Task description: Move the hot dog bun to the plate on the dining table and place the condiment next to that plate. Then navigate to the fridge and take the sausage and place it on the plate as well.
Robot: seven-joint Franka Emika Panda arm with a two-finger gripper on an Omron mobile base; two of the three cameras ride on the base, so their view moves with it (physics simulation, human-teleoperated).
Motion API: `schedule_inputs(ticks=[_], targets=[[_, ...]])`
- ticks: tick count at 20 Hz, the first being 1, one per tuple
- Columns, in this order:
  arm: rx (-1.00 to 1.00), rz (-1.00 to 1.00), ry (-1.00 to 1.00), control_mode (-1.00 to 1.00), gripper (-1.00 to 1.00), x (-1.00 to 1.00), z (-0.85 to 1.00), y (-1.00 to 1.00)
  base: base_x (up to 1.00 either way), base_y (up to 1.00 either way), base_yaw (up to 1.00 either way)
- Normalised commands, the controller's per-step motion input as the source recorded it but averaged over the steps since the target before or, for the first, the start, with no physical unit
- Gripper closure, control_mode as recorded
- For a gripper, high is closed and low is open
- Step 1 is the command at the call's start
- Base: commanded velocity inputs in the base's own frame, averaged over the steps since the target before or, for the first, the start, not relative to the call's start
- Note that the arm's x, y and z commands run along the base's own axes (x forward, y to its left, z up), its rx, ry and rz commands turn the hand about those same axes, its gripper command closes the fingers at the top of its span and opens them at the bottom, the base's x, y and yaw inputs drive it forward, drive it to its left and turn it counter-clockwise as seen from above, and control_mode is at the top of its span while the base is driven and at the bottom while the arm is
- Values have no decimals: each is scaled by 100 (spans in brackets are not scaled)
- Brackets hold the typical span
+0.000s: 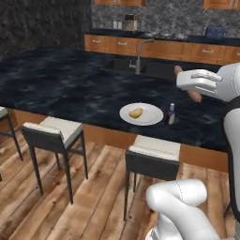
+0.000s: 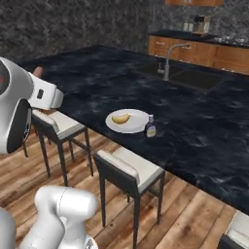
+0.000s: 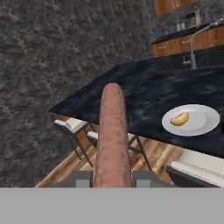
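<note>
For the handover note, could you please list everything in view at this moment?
Table: one, black marble, with sink and steel tap.
Plate: one, white, near the table's front edge.
Bun: one, golden, on the plate.
Bottle: one, dark with a pale cap, upright beside the plate.
Stools: at least three, dark frames, pale seats, at the table.
Cabinets: wooden, along the far wall.
Sausage: one, reddish-brown, in the gripper.
Gripper: one, shut on the sausage.

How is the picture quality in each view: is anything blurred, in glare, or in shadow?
Left base view: soft, even light; the condiment is too blurred to read. Right base view: plate sharp-edged, no glare. Hand view: the sausage looms large and stretched; the hot dog bun is small.
</note>
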Motion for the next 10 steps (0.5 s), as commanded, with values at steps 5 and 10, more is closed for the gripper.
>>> schedule_inputs(ticks=[5, 10], targets=[[0, 0, 0, 100, 100, 0, 0, 0, 100, 69, -57], [0, 0, 0, 100, 100, 0, 0, 0, 100, 68, -58]])
